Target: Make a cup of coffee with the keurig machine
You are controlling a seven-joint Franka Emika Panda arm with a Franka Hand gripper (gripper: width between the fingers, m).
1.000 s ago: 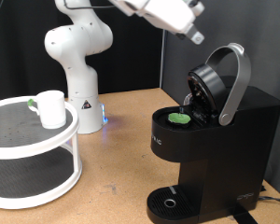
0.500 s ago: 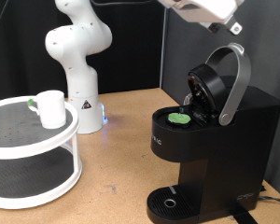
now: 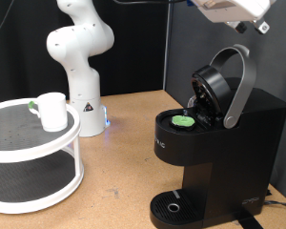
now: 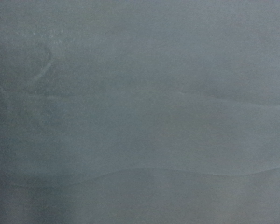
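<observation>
text: none legible | keurig machine (image 3: 219, 143) front lettering: too small to read

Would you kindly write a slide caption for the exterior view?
Coffee machine open with a green pod loaded, cup waiting on the white stand, pincer high above the machine.

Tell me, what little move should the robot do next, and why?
Probably come down onto the raised lid handle and push it shut. The keurig machine stands open with a green pod already in it, and the gripper is right above. The cup waits on the white shelf.
</observation>
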